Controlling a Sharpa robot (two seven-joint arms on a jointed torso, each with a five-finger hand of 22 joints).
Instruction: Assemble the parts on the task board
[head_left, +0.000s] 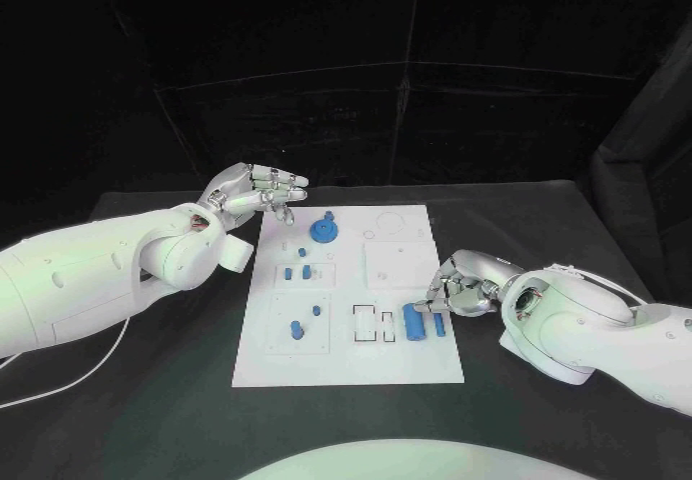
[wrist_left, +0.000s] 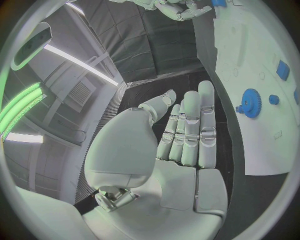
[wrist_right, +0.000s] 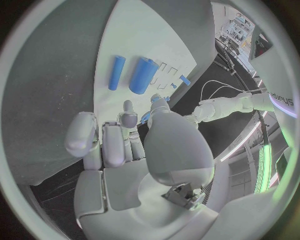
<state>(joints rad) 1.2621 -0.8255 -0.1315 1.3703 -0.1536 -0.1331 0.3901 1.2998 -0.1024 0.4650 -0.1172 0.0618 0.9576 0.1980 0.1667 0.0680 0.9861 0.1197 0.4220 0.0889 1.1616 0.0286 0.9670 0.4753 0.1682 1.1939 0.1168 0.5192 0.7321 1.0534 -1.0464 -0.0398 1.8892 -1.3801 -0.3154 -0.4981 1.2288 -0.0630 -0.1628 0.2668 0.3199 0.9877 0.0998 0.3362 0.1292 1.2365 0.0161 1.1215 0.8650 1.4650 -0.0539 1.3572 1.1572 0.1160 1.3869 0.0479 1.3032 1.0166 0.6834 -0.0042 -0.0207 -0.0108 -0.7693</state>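
Cylinders (head_left: 414, 321) lie on the board (head_left: 346, 360) just beside the right hand (head_left: 459, 288), long axes along the board; fingers curled, empty. Left hand (head_left: 257, 192), spread, hovers farther off.

White task board (head_left: 346, 370) lies flat mid-worktop — blue gear (head_left: 325, 232) near its far edge, two blue cylinders (head_left: 414, 322) upright-lying near its right edge.

The task board (head_left: 346, 365) looked like smooth, matt white plastic, and the blue gear (head_left: 325, 232) and blue cylinders (head_left: 414, 322) on it had a plain, smooth plastic look. Both hands, left (head_left: 260, 192) and right (head_left: 459, 288), showed silvery, faintly glossy shells, while the table (head_left: 144, 400) was matt black, backed by dull dark cloth (head_left: 433, 110)
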